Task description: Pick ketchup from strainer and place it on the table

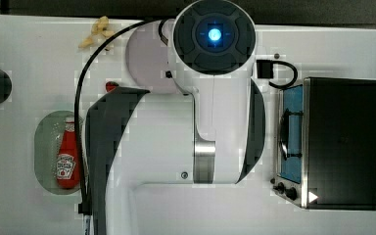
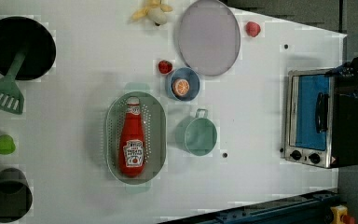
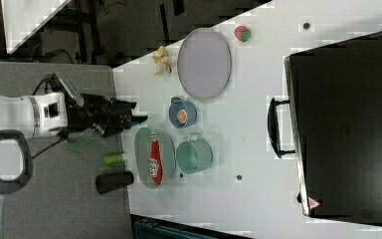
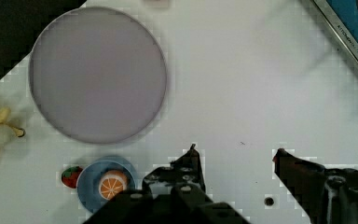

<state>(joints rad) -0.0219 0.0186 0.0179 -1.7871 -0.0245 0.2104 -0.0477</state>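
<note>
The ketchup (image 2: 132, 142), a red squeeze bottle with a white-and-red label, lies on its side in the pale green oval strainer (image 2: 112, 135) on the white table (image 2: 261, 93). In the top view the ketchup (image 1: 68, 156) and strainer (image 1: 44, 142) show at the top view's left, partly behind the arm. The right view has the ketchup (image 3: 155, 160) in the strainer (image 3: 142, 144), with my gripper (image 3: 138, 119) held high and off to the right view's left of them. In the wrist view my gripper (image 4: 237, 156) is open with nothing between its fingers, over bare table.
A teal cup (image 2: 198, 136) stands beside the strainer. A blue bowl holding an orange half (image 2: 182, 86), a strawberry (image 2: 165, 66) and a grey plate (image 2: 208, 37) lie nearby. A toaster oven (image 2: 314, 121) stands at the left view's right. A black pan (image 2: 20, 46) and green spatula (image 2: 2, 95) lie at the left view's left.
</note>
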